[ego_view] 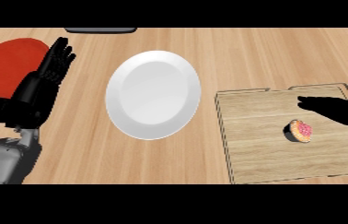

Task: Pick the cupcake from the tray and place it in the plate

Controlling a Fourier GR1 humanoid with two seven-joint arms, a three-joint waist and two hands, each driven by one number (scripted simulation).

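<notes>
A small cupcake (299, 131) with pink frosting and a dark wrapper sits on the wooden tray (265, 149) at the right. A white plate (153, 94) lies bare in the middle of the counter, left of the tray. My right hand (329, 108) comes in from the right edge above the tray, fingers straight and pointing left, just above and right of the cupcake without touching it. My left hand (54, 66) rests at the left edge with its fingers straight and pointing up.
A red round object (17, 61) lies at the far left, partly behind my left hand. A dark grey object (101, 30) shows at the counter's top edge. Bare wood separates the plate from the tray.
</notes>
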